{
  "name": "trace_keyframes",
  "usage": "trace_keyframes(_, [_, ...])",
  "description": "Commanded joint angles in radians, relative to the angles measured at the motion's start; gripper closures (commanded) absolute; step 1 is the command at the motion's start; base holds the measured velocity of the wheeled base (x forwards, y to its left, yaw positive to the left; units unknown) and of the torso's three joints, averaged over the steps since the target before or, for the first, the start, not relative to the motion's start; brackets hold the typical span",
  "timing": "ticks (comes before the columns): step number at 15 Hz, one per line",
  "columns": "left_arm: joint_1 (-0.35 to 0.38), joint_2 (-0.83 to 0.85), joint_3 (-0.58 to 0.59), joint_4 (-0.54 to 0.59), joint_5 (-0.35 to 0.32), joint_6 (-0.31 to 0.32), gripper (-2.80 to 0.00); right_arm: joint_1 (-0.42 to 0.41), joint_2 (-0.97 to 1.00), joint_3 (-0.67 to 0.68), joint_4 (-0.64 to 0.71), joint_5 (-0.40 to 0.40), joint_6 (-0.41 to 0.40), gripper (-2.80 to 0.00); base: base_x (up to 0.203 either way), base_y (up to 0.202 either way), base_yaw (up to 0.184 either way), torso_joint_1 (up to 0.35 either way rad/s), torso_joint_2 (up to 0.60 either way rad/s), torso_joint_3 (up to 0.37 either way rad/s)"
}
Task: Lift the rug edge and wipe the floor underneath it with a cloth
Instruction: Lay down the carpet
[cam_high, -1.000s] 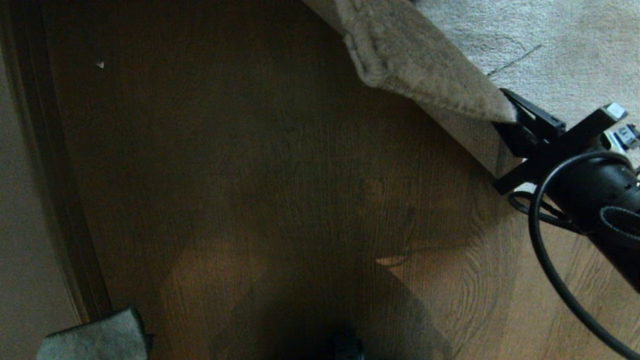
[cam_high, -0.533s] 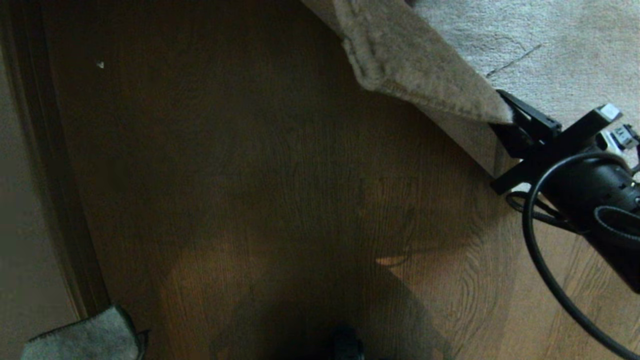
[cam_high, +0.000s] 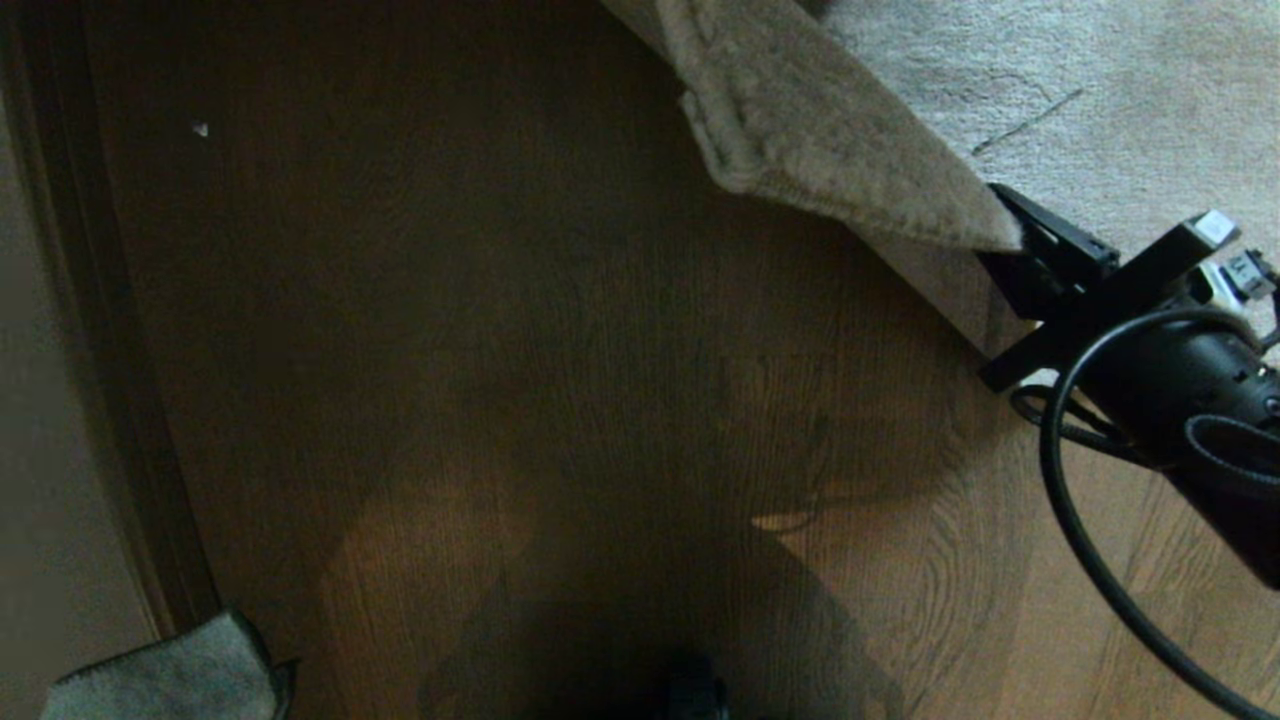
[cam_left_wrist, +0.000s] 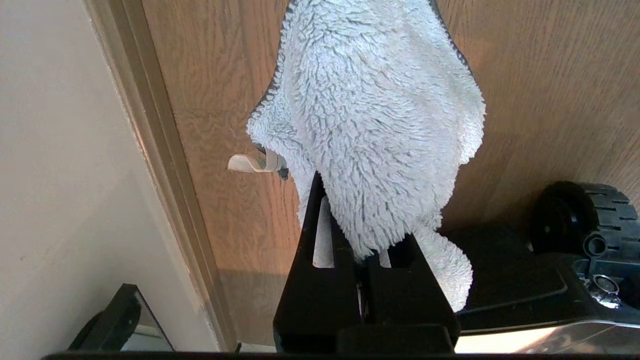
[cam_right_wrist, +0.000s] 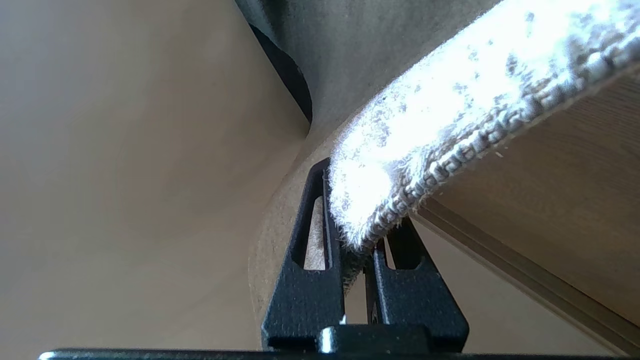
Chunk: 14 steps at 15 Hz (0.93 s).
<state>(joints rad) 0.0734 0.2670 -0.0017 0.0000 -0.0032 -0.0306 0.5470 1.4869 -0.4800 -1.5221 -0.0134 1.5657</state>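
The right claw (cam_high: 1010, 285), a black two-fingered unit on a black arm with a looped cable, is clamped on the rug edge (cam_high: 850, 190), the hemmed corner of a large grey-beige short-pile rug, and holds that corner raised off the brown wood-grain plank floor (cam_high: 560, 380). In the head view the lifted flap hangs folded over, pile side outward, with a strip of paler backing visible below it next to the claw. The right wrist view adds what the head view cannot show: the woven hem (cam_right_wrist: 430, 170) passes between the two black fingers (cam_right_wrist: 305, 280), and the smooth pale underside of the rug curves away behind the hem. The left claw (cam_left_wrist: 367, 245) is closed on the cloth (cam_left_wrist: 380, 115), a small pale grey-blue terry rag. The head view shows only a corner of this cloth (cam_high: 170, 680), well apart from the rug edge and beside the dark skirting strip (cam_high: 110, 350) along the wall. The left wrist view shows the cloth draped over the fingers above the floor, a small pale label loop at its side, the skirting strip (cam_left_wrist: 155, 150), and a black wheel (cam_left_wrist: 580, 215) of the base near the cloth.
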Motion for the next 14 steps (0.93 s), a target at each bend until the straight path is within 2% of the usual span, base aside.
trace_keyframes(1, [0.0, 0.003, 0.0, 0.0, 0.0, -0.002, 0.0, 0.002, 0.01, 0.0, -0.048, 0.0, 0.007, 0.0, 0.0, 0.0, 0.0, 0.0, 0.0, 0.0])
trace_keyframes(5, [-0.013, 0.003, 0.0, 0.0, 0.0, 0.0, 0.0, 0.022, 0.016, 0.0, -0.048, -0.002, -0.001, 0.0, 0.0, 0.0, 0.0, 0.0, 0.0, 0.0])
trace_keyframes(7, [-0.12, 0.001, 0.0, -0.001, 0.0, -0.001, 0.0, 0.022, 0.022, 0.0, -0.048, -0.003, -0.001, 0.0, 0.0, 0.0, 0.0, 0.0, 0.0, 0.0])
trace_keyframes(8, [-0.139, 0.003, 0.0, -0.001, 0.0, -0.001, 0.0, 0.022, 0.023, 0.0, -0.048, -0.002, -0.001, 0.0, 0.0, 0.0, 0.0, 0.0, 0.0, 0.0])
trace_keyframes(11, [-0.111, -0.039, 0.0, -0.002, 0.0, -0.002, 0.0, 0.022, 0.024, -0.002, -0.048, -0.003, -0.001, 0.0, 0.0, 0.0, 0.0, 0.0, 0.0, 0.0])
trace_keyframes(14, [-0.085, -0.234, 0.0, -0.001, 0.0, -0.001, 0.0, 0.022, 0.029, -0.002, -0.048, -0.003, -0.001, 0.0, 0.0, 0.0, 0.0, 0.0, 0.0, 0.0])
